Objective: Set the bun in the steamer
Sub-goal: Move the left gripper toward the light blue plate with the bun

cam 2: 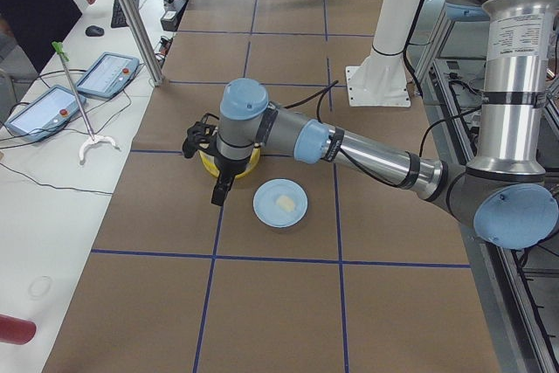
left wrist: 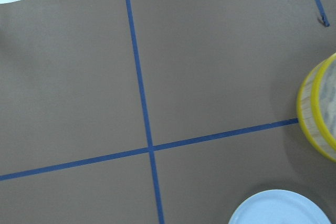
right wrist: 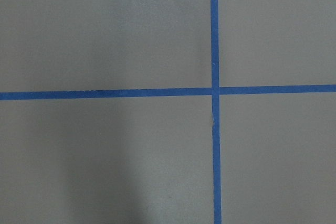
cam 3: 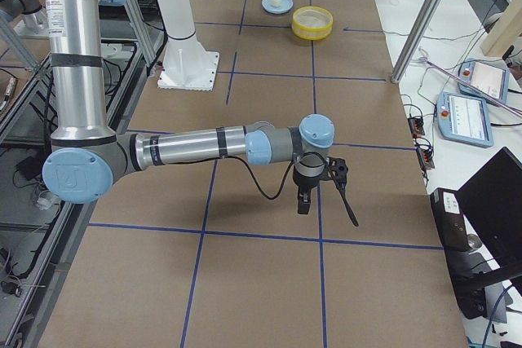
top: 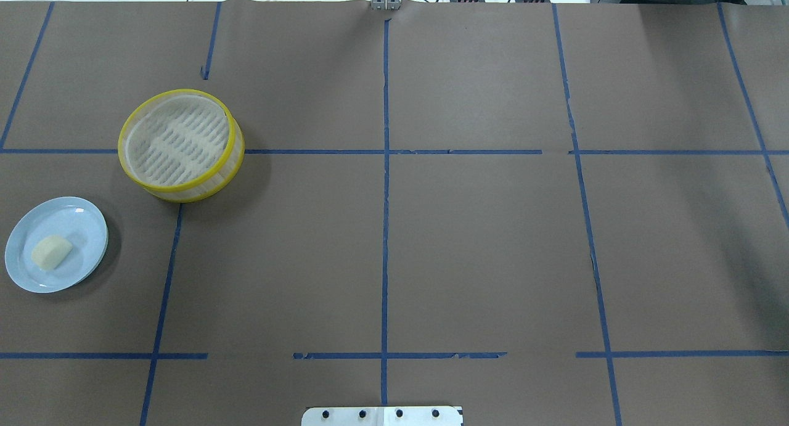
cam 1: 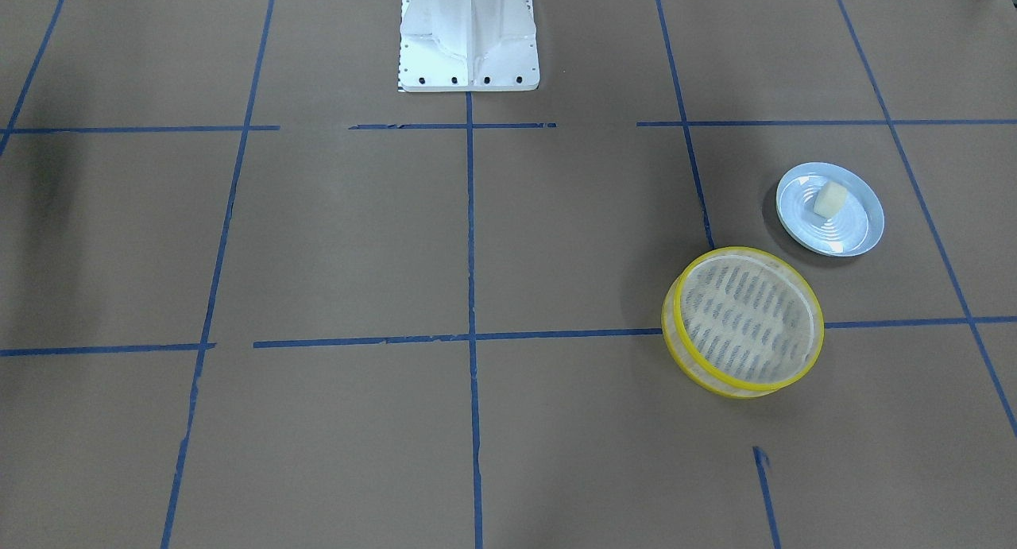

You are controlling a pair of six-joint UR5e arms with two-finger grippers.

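Bun (top: pixel 52 252), a small cream-white rounded lump, lies on a pale blue round plate (top: pixel 68 219) on the brown paper-covered bench (top: pixel 468 247). Near the plate but apart from it stands the round shallow steamer (top: pixel 179 141), with yellow rims, a tan wall and a slatted floor that holds nothing. Only the side views show the arms: the left tool (cam 2: pixel 210 172) hangs by the steamer and the right tool (cam 3: pixel 302 196) is well apart. Whether either tool is spread or pressed together cannot be told.
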